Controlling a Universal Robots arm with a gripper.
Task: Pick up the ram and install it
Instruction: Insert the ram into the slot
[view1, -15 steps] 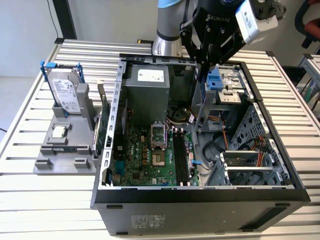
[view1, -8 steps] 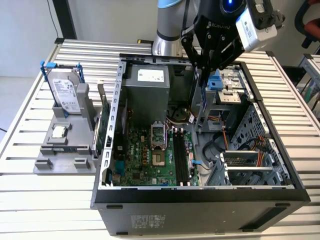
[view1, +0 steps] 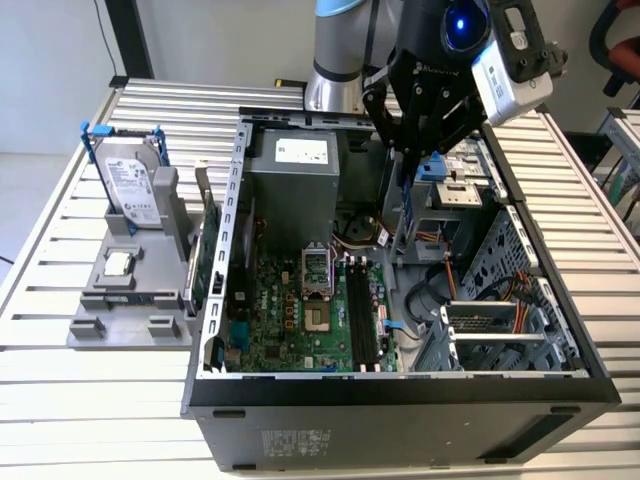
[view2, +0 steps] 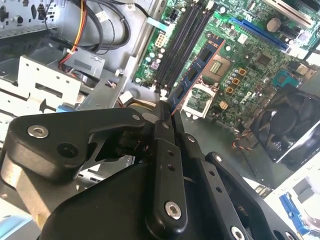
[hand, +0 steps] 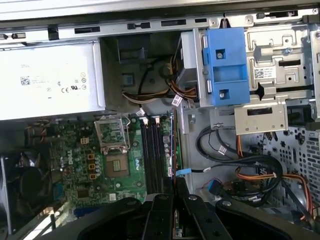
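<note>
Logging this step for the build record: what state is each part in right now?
gripper, shut on the ram
ram, held above the motherboard, not in a slot
memory slots, empty
computer case, side open
hard drive, standing upright in its holder

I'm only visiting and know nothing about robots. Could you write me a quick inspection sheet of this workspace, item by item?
Surface: slatted metal table carrying an open computer case.
Job's things: the ram is held on edge above the motherboard, near the memory slots.
Clutter: hard drive standing in a grey holder; expansion card beside the case.
Grippers: claw shut on the ram.
Cables: orange and black wires inside the case.
Surroundings: pale wall behind the table.
</note>
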